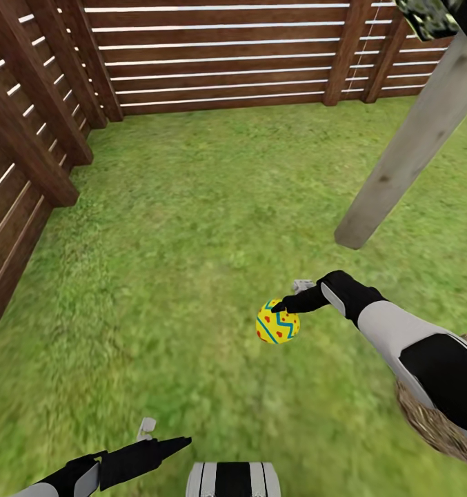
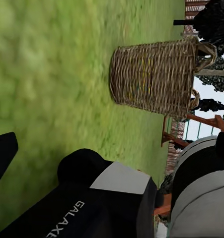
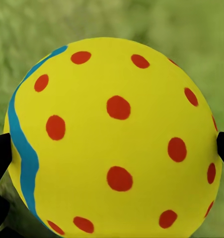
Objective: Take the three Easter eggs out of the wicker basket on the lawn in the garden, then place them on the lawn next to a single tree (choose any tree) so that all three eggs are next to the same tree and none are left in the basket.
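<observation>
Right gripper (image 1: 283, 308): clamped on Easter egg (image 1: 278, 322), above lawn (image 1: 192, 228) near tree (image 1: 412, 138)
Left gripper (image 1: 165, 437): fingers look apart, empty
Left: set egg down; wicker basket (image 2: 154, 77) contents unclear

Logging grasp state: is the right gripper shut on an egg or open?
Shut on it. The right gripper holds the Easter egg above the lawn; the wrist view shows fingertips pressed against both sides.

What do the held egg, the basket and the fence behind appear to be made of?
Easter egg: smooth, matte yellow shell with flat red spots and a blue band, seemingly painted plastic or wood; which one is unclear. Wicker basket: loosely woven tan strands with gaps, likely wicker. Fence: dark brown horizontal slats on posts, apparently stained wood. The right gripper holds the egg.
</observation>
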You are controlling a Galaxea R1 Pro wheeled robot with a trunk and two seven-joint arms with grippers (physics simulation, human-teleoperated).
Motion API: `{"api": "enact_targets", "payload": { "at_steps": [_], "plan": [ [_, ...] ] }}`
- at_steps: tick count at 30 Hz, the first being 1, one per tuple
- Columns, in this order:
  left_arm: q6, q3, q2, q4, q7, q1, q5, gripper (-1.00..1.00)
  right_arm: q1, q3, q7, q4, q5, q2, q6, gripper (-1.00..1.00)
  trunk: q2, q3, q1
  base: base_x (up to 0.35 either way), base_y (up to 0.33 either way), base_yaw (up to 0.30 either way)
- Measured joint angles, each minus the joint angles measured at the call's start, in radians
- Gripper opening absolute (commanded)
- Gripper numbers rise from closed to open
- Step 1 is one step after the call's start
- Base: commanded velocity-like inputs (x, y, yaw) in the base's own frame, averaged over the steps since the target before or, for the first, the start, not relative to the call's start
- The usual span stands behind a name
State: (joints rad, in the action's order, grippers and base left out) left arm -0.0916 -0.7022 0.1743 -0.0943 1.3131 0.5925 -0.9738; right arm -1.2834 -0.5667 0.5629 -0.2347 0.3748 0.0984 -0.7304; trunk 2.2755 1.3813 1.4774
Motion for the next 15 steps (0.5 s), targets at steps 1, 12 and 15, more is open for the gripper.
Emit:
{"api": "enact_targets", "payload": {
  "at_steps": [1,12,15],
  "plan": [
    [0.0,0.0,0.0,0.0,0.0,0.0,0.0,1.0,0.0,0.0,0.0,0.0,0.0,-0.002,0.0,-1.0,0.007,0.003,0.004,0.0,0.0,0.0],
    [0.0,0.0,0.0,0.0,0.0,0.0,0.0,1.0,0.0,-0.001,0.0,0.0,0.0,-0.004,0.0,-1.0,0.084,0.038,0.046,0.0,0.0,0.0],
    [0.0,0.0,0.0,0.0,0.0,0.001,0.0,1.0,0.0,-0.001,0.0,0.0,0.0,-0.004,0.0,-1.0,0.105,0.047,0.058,0.0,0.0,0.0]
  ]
}}
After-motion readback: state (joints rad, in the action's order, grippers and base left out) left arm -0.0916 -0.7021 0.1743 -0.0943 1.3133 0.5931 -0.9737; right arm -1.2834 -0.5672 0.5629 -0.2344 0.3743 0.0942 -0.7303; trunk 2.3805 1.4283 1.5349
